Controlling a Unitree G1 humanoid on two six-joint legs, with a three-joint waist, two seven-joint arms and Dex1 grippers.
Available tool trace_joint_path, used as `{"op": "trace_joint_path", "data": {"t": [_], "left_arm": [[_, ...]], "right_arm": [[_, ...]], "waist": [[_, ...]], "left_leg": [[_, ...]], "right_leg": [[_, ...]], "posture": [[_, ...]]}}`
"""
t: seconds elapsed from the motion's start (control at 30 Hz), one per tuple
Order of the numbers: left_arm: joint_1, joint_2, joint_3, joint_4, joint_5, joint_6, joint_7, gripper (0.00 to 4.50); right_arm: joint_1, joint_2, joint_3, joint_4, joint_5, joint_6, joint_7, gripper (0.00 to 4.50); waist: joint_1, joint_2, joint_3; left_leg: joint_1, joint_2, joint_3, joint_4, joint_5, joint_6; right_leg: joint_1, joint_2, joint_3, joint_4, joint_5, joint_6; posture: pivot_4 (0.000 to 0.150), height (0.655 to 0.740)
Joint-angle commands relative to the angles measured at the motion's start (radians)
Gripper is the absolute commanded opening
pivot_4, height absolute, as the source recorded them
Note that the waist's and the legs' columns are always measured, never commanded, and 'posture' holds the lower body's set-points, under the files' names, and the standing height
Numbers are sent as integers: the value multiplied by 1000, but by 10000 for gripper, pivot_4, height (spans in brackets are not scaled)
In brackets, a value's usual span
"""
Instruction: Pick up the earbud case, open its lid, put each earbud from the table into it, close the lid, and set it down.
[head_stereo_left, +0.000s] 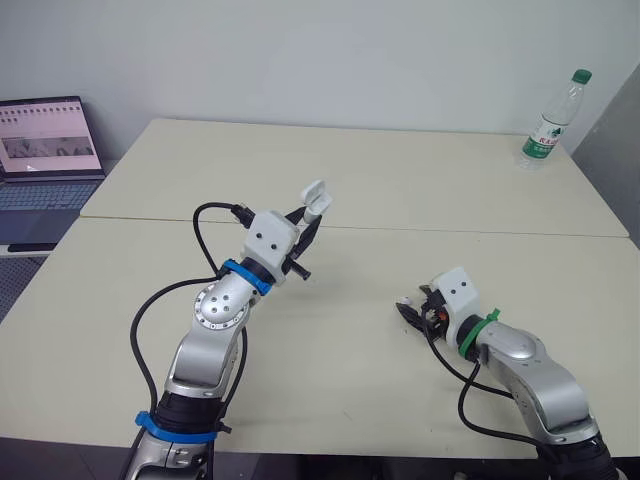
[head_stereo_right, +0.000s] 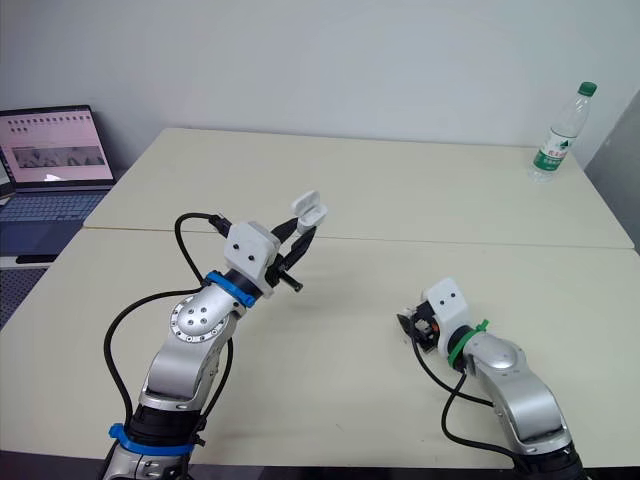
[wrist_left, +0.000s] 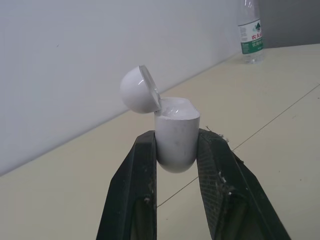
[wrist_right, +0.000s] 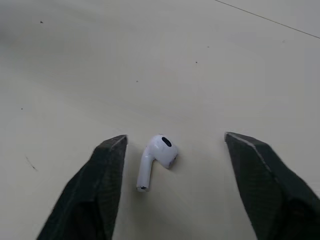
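While left pincer grips open earbud case, right pincer gapes astride earbud, table centre.

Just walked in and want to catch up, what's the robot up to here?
The left gripper holds the earbud case up off the table, with its lid flipped open. The right gripper is down at the table, open, with one finger on either side of an earbud lying there, not yet gripping it.

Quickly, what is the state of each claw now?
Left claw: shut on the earbud case, lid open.
Right claw: open, over an earbud on the table.
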Motion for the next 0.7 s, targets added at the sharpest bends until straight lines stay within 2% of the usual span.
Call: {"op": "trace_joint_path", "data": {"t": [0.03, 0.6, 0.7], "left_arm": [[-18, 3, 12, -25, -10, -6, -2, 7505], [-6, 4, 19, -36, -10, -4, 12, 7505], [-9, 3, 21, -34, -12, -5, 13, 7505]], "right_arm": [[-14, -7, 6, -23, -9, -17, 3, 21343], [-17, -27, 51, 10, -43, -9, 18, 21343], [-17, -26, 52, 19, -51, -20, 20, 11982]], "waist": [[0, 0, 0], [0, 0, 0], [0, 0, 0]], "left_leg": [[0, 0, 0, 0, 0, 0], [0, 0, 0, 0, 0, 0], [0, 0, 0, 0, 0, 0]], "right_leg": [[0, 0, 0, 0, 0, 0], [0, 0, 0, 0, 0, 0], [0, 0, 0, 0, 0, 0]], "posture": [[1500, 7400], [1500, 7400], [1500, 7400]]}}
